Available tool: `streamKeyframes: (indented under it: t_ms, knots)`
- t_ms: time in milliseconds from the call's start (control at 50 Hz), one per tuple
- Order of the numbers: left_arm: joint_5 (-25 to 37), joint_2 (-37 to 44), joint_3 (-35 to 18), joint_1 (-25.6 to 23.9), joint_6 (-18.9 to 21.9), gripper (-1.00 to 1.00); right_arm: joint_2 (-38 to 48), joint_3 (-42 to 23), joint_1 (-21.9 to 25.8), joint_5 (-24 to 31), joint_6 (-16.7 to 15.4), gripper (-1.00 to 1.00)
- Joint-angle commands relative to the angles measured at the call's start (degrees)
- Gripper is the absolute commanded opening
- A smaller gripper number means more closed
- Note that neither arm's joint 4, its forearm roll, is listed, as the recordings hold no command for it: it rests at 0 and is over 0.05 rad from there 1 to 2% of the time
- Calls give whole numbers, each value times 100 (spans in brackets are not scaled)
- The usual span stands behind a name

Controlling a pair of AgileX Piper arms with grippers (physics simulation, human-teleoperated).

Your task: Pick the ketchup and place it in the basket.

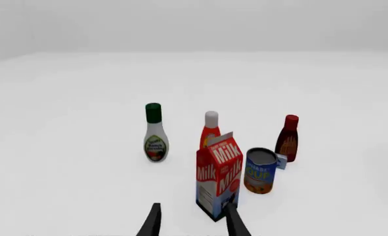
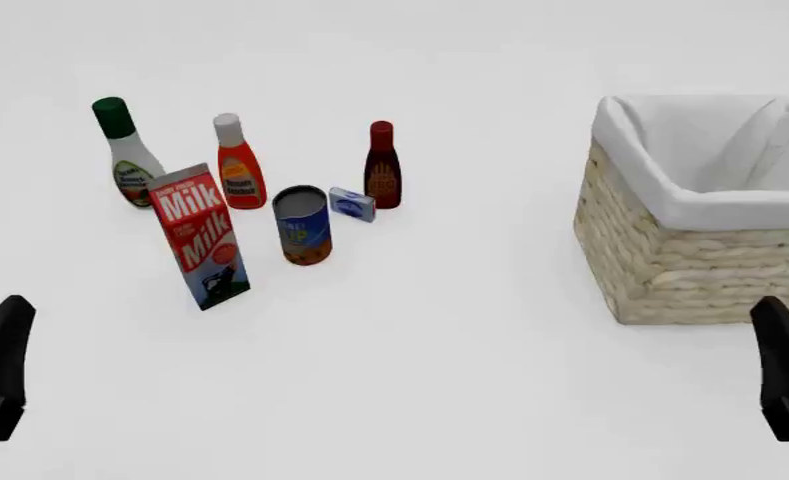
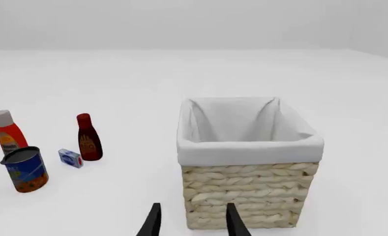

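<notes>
The ketchup (image 2: pixel 238 165) stands on the white desk (image 2: pixel 434 350), just behind the milk carton (image 2: pixel 202 240), well apart from the basket (image 2: pixel 694 225) on the right. The left gripper (image 1: pixel 192 221) and right gripper (image 3: pixel 192 221) are both open and hold nothing.

Both grippers are plain matte black with no markings, screws or cables visible. The left gripper (image 1: pixel 192 223) and right gripper (image 3: pixel 192 221) each end in two slim, tapering, blade-like fingers (image 3: pixel 153 220), parted by a gap.
</notes>
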Motion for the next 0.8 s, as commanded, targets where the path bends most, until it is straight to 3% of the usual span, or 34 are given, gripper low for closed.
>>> streamKeyframes:
  t_ms: [20,180,240,340,400,420,460,560,720,740,800]
  knots:
    - [-22,156,-21,21,-124,100,-28,-21,-8,43,38,100]
    - [-695,1354,-159,-181,-170,100,-49,-22,-14,35,34,100]
    - [-1197,2256,-384,-134,-111,100,-52,-23,-58,-3,46,100]
    - [-1436,3077,-740,-155,-79,100,-52,-33,-81,-18,61,100]
    - [-1656,3938,-1043,-50,-167,100,-53,-27,-90,-38,61,100]
    - [-1693,3994,-1120,208,27,100,-53,-21,-95,-47,63,100]
    - [-1733,4429,-1297,216,-123,100,-53,-27,-109,-50,63,100]
    - [-1566,4716,-1668,301,-113,100,-53,-49,-129,-48,80,100]
    - [-688,5220,-2853,127,-43,100,-53,-53,-137,-66,76,100]
    - [-567,5326,-3006,33,-348,100,-53,-38,-136,-85,80,100]
    - [-359,5547,-3375,-31,-53,100,-53,-29,-145,-109,77,100]
